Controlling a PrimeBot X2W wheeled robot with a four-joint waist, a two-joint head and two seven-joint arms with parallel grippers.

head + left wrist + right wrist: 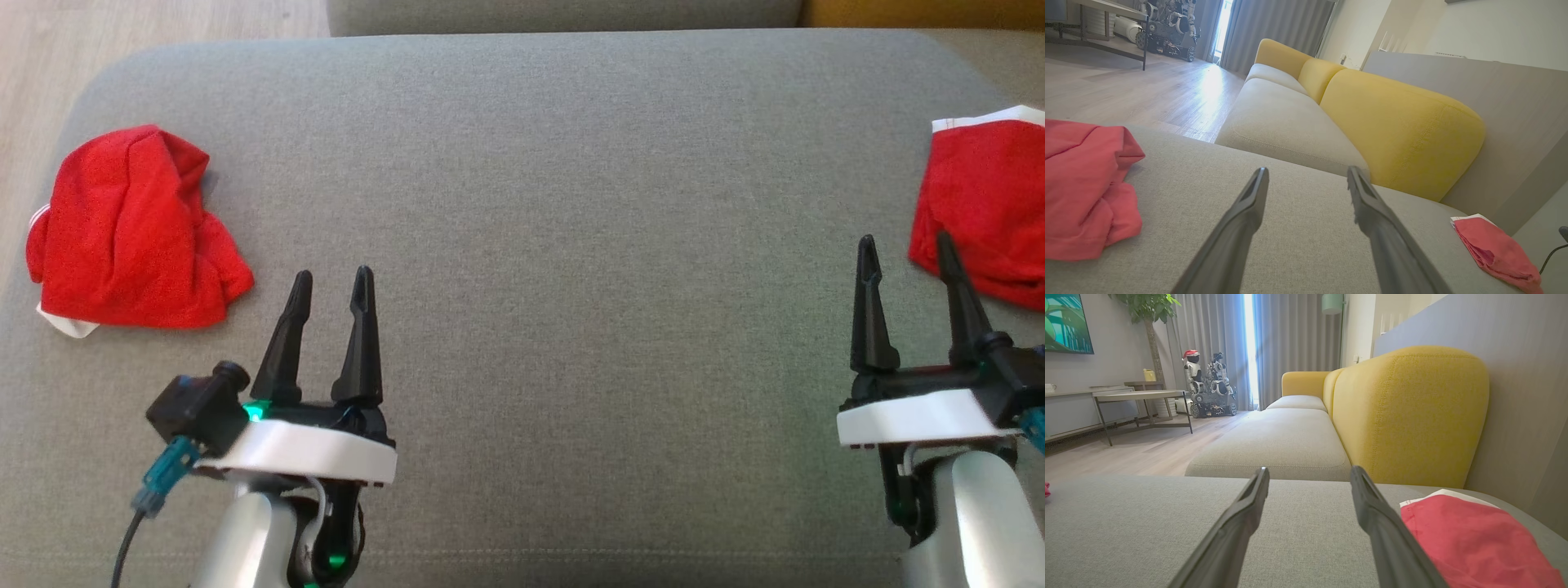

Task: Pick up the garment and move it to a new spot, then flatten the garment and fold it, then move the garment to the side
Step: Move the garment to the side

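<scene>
Head view: finds the crumpled garment [131, 229], red with a white edge, at the left middle of the frame, on the grey cushion [571, 204]. Lies up and to the left of the left gripper [333, 273], near but not touching. Fingers apart there, nothing between them. Hard to name a long axis: a heap, about as tall as wide in the frame. At the right edge, a folded garment [988, 204], also red, just beside the right gripper [904, 238], fingers apart and empty too. Probably work for the left arm, being much nearer to the crumpled one. Nothing in the way between them.

Left wrist view: puts the crumpled garment [1081, 192] at the left edge, off the line of the open left gripper [1307, 169]. Likely calls for a turn toward the left of the frame. Folded garment [1494, 245] at the lower right, yellow backrest [1400, 130] behind.

Right wrist view: has the folded garment [1470, 539] at the lower right, close by one finger of the open right gripper [1310, 468]; unclear whether touching.
</scene>
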